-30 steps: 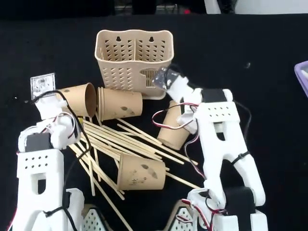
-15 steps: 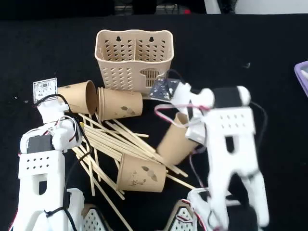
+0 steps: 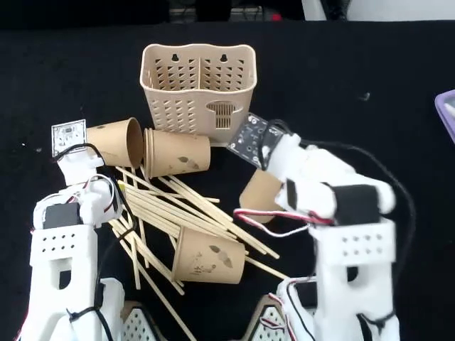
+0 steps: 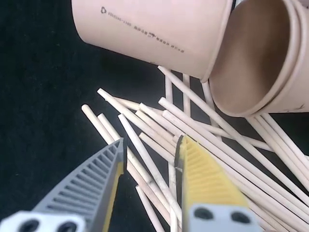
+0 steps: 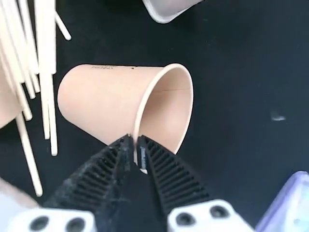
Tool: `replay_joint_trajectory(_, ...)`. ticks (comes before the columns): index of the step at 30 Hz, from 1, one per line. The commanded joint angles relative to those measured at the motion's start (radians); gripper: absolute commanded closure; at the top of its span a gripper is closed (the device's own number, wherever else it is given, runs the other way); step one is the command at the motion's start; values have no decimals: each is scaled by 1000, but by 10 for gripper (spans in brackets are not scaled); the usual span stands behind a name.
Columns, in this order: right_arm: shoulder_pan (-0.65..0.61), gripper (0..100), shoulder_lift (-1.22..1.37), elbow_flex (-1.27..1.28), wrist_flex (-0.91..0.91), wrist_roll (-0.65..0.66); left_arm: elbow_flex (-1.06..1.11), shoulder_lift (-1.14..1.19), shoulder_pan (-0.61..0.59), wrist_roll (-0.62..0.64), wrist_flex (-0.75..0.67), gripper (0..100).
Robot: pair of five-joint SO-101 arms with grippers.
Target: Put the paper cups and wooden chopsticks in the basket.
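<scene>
A beige slotted basket stands at the back. Two paper cups lie on their sides before it, and a third lies on the pile of wooden chopsticks. A fourth cup lies tilted right of the pile, with my right gripper shut on its rim, one finger inside. My left gripper hangs open over chopstick ends, with two cups just beyond it. The left arm stands at the pile's left.
A purple container pokes in at the right edge, also seen as a purple corner. The basket's corner lies beyond the held cup. The cloth is black.
The right arm has risen and its gripper has shut; the cup already lay tilted beside the pile. The left arm has barely shifted.
</scene>
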Motion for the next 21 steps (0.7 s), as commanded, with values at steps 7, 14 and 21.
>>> replay_joint_trajectory(7, -117, 983, -27, 326, -273, -180, -12, -21, -10, -2, -17, 816)
replay_joint_trajectory(14, -199, 898, -22, 329, -247, -261, -10, -21, -10, -2, -17, 816)
replay_joint_trajectory(21, -201, 978, -28, 193, -124, -259, -8, -21, -10, -2, -18, 816)
